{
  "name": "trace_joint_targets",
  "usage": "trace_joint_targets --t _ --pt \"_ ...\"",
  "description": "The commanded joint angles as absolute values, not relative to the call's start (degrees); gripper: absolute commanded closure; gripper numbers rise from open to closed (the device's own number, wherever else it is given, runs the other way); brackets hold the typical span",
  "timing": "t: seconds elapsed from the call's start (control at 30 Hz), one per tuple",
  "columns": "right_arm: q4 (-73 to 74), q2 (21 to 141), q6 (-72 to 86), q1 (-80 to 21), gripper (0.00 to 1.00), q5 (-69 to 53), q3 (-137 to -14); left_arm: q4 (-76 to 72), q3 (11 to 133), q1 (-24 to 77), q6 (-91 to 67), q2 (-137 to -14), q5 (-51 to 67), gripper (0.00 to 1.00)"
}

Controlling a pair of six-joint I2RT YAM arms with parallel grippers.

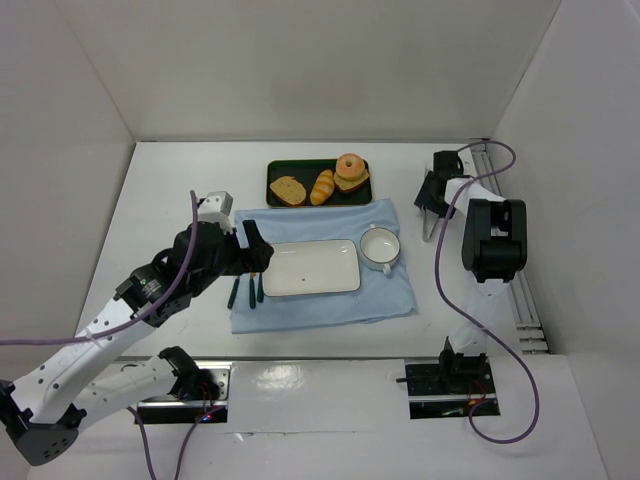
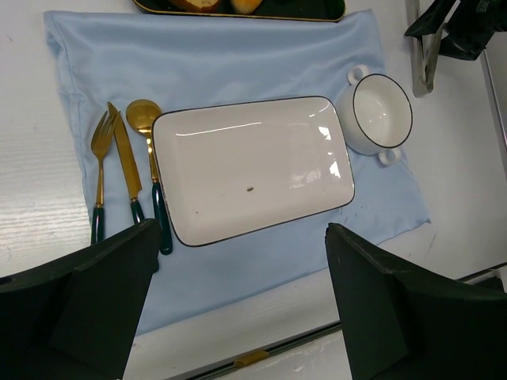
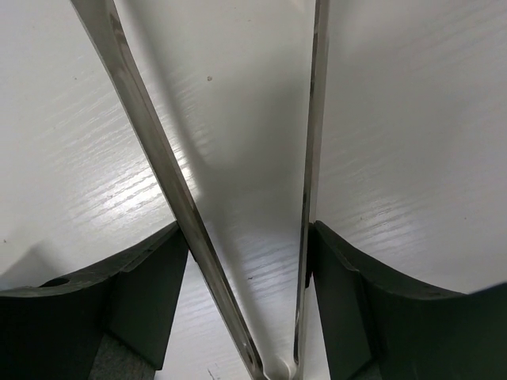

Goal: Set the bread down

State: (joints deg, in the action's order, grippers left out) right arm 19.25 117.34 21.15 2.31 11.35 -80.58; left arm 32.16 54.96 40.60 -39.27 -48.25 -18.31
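While the ring-shaped bread (image 1: 350,166) sits in the green tray (image 1: 300,164) beyond the white plate (image 1: 310,268), nothing's placed yet! Right tool (image 1: 433,205) clamps steel tongs (image 1: 431,225) off to the plate's right; left tool (image 2: 238,273) hovers wide open, empty, above it.

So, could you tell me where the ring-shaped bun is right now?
In the top view, the ring-shaped bun sits at the right end of the dark tray, just right of the elongated roll, beyond the white plate.
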Motion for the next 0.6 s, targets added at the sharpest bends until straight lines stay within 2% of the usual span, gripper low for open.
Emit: trace_joint_targets --t 0.0,0.13,0.57 --pt "18.5 115.6 22.2 2.5 0.32 9.1 -79.6 31.6 56.1 40.4 -39.2 -48.3 -19.2 0.02" --pt "19.1 111.8 22.2 2.5 0.33 9.1 -80.2 31.0 56.1 40.4 -39.2 -48.3 -19.2 0.02" --pt "25.7 103.3 20.6 2.5 0.33 6.0 -93.1 29.4 56.6 40.4 -38.1 -49.8 -19.2 0.02"
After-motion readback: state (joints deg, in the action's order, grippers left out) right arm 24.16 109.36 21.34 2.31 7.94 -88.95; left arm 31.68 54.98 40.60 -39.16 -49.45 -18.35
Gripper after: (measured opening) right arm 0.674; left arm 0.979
